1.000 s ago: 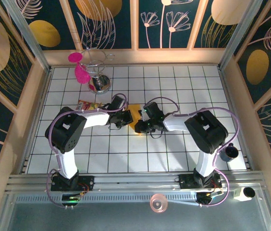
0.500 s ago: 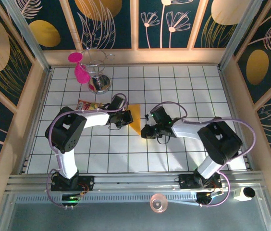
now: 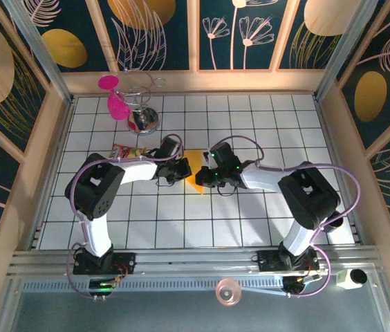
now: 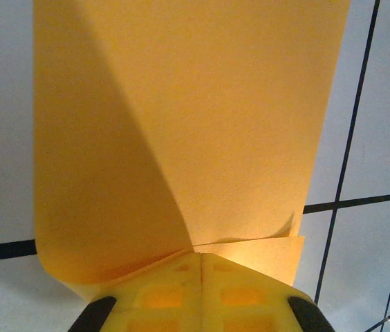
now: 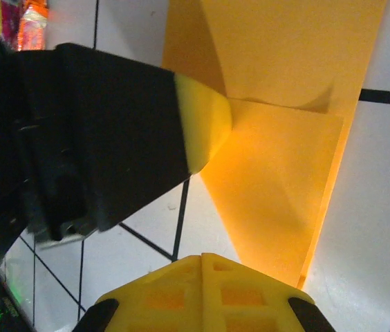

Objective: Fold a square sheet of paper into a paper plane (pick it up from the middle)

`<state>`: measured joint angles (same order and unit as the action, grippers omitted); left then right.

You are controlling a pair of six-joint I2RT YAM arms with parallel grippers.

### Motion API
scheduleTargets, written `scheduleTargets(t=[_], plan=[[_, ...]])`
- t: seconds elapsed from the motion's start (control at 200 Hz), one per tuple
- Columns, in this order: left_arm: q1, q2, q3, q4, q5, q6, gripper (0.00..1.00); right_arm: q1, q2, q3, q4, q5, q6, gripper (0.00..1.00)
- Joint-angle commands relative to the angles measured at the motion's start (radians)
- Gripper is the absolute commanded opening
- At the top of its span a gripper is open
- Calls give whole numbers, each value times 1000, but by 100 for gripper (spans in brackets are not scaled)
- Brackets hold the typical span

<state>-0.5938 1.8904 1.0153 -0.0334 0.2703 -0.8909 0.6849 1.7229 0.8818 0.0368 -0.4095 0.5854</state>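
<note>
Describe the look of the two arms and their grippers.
Left arm and right arm: white links, bulky black joint housings, a lilac cable looping along each. Left gripper and right gripper: black bodies, yellow fingers with moulded square recesses.

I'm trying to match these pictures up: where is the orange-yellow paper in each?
Top external: paper mid-table, just right of left gripper.
Left wrist: paper upper centre, above its yellow fingertips.
Right wrist: paper upper right down to centre.
Shared landmark: left gripper's yellow tip at the paper.

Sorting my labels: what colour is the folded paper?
The folded paper is plain orange-yellow, best seen from the left wrist.
</note>
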Motion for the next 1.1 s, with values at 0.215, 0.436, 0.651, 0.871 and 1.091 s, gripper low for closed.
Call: scheduleTargets(t=[0.215, 0.436, 0.651, 0.871, 1.091], plan=[[7, 23, -4, -20, 10, 28, 4, -10, 104, 39, -72, -7, -44, 0], [6, -54, 2, 25, 22, 68, 5, -13, 149, 28, -141, 39, -65, 0], [-13, -249, -121, 117, -48, 90, 7, -13, 156, 31, -178, 61, -64, 0], [-25, -254, -192, 187, 30, 51, 6, -13, 165, 31, -183, 61, -54, 0], [-35, -169, -190, 215, 87, 21, 4, -13, 171, 31, -185, 51, -53, 0]])
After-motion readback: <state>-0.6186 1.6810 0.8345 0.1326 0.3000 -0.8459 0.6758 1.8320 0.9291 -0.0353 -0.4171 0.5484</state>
